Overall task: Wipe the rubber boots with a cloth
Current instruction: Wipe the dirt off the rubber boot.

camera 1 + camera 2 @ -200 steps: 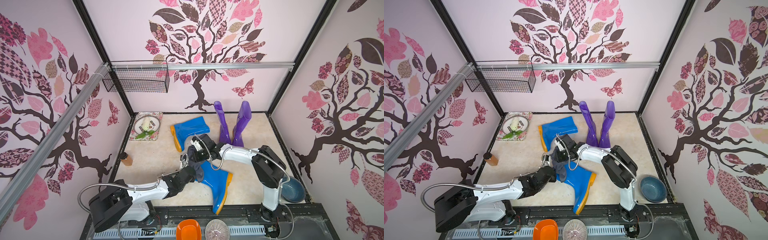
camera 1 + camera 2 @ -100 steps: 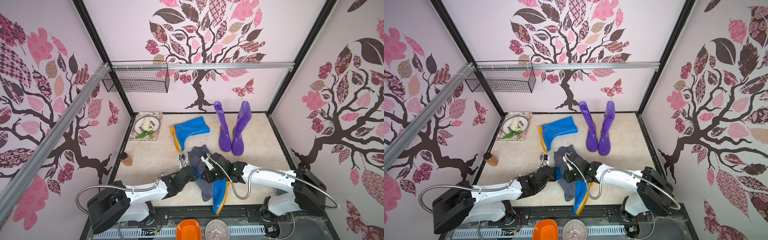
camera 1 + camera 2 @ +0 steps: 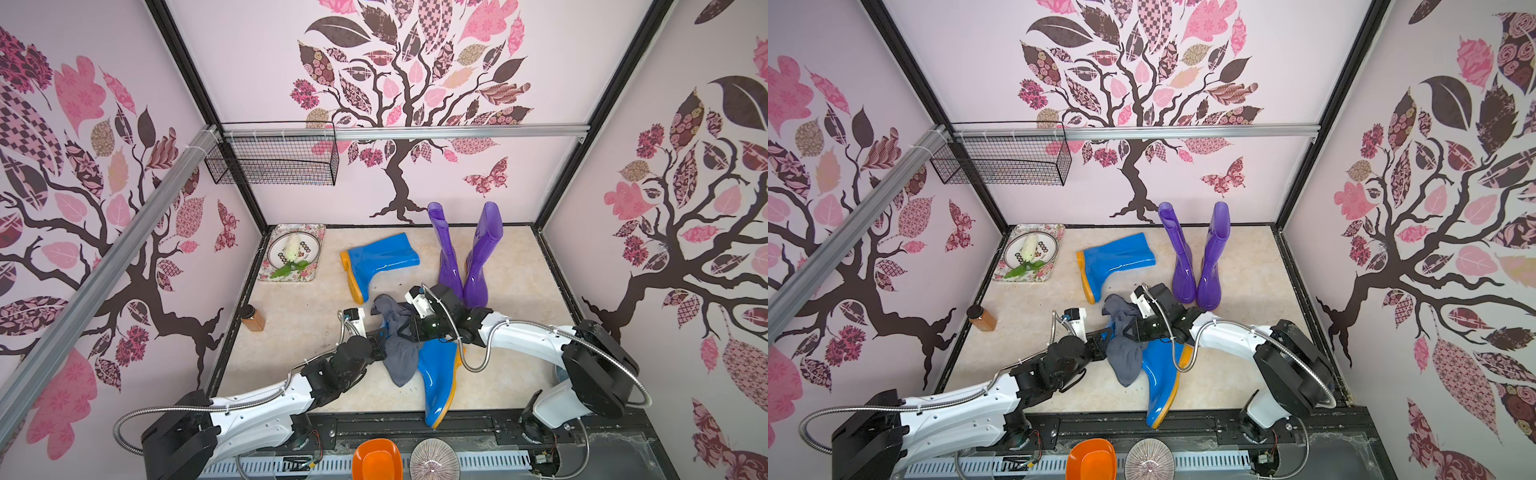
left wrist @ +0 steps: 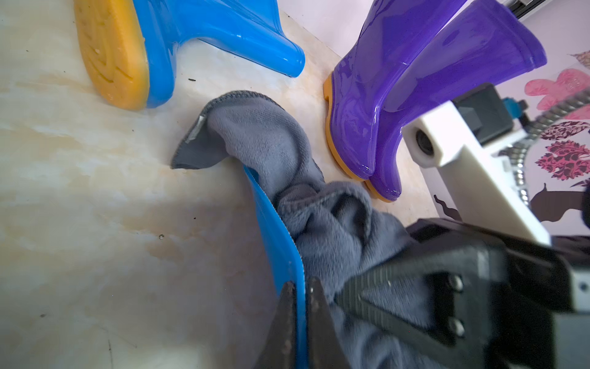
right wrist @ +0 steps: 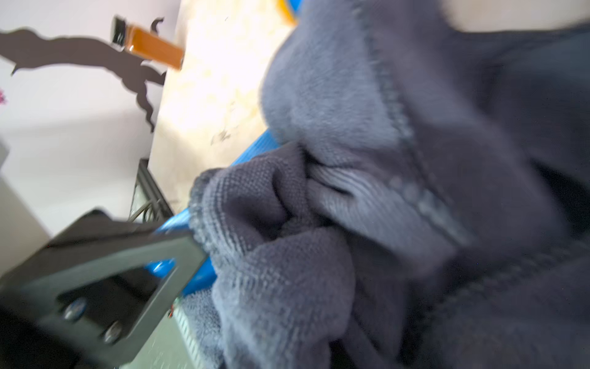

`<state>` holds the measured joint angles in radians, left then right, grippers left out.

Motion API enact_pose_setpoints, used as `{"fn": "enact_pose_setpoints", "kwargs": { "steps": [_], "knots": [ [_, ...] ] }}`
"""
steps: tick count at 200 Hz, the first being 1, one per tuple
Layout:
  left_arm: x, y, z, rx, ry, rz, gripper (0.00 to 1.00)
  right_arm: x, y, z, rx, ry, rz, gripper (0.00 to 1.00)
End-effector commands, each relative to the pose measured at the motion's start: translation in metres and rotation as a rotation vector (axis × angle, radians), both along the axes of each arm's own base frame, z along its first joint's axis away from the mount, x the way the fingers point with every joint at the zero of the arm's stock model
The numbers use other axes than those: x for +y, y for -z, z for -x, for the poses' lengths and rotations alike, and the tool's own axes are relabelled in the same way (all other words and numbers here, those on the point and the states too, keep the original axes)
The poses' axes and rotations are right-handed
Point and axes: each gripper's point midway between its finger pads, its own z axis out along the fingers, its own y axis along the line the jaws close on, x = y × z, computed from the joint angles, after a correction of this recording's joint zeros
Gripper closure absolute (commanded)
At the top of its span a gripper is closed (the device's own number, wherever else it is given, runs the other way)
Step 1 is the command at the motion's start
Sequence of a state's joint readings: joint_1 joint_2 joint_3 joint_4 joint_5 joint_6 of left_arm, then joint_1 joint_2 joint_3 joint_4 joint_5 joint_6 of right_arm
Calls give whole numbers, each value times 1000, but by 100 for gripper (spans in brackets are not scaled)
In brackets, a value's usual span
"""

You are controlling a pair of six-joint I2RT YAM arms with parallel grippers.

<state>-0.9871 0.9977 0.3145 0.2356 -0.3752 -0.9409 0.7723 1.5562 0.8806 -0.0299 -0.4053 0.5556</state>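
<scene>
We are pinching the shaft rim of the near blue boot [image 4: 277, 242] with the left end effector [image 4: 300, 297], its fingers together on that thin edge. The boot is lying on its side on the counter [image 3: 299, 332], with its toe reaching over the front edge. The right end effector [image 3: 406, 329] is clamping the cloth [image 3: 399, 357], which is bunching over the shaft.

We are risking three things. The glossy rim may be slipping from so small a pinch once the cloth drags, sending the boot off the front. The wadded cloth may be rubbing only one patch or snagging our left fingers. The right wrist, working just beside the upright purple boots [image 3: 482, 257], may be tipping them.
</scene>
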Motion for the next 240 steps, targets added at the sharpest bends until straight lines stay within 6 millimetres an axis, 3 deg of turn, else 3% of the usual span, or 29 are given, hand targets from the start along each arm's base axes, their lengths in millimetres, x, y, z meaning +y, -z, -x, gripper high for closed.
{"fn": "enact_pose_setpoints", "kwargs": {
  "steps": [1, 48, 73, 90, 112, 138, 158, 188, 213, 240],
  "knots": [
    [-12, -15, 3, -27, 34, 97, 100, -14, 22, -8, 0, 13, 149, 100],
    [0, -21, -2, -64, -17, 71, 100, -49, 39, 86, -24, -16, 279, 100],
    [-2, -21, -5, -68, -12, 37, 100, -89, 51, 115, 77, 81, 322, 100],
    [-2, -23, -8, -76, -19, 27, 100, -106, 46, 132, 28, 104, 401, 100],
    [0, -25, -12, -83, -38, 15, 100, -107, 39, 163, 18, 42, 472, 100],
    [-1, -28, -17, -97, -45, -21, 100, -100, 45, 190, 64, -44, 477, 100],
    [-1, -30, -19, -102, -50, -35, 100, -91, 40, 194, 69, -77, 439, 100],
    [0, -29, -21, -101, -56, -64, 100, -73, 0, 194, 14, -147, 333, 100],
    [0, -27, -22, -97, -57, -73, 100, -74, 3, 188, -8, -133, 359, 100],
    [0, -26, -22, -93, -61, -72, 100, -90, 17, 158, 14, -17, 361, 100]
  ]
}}
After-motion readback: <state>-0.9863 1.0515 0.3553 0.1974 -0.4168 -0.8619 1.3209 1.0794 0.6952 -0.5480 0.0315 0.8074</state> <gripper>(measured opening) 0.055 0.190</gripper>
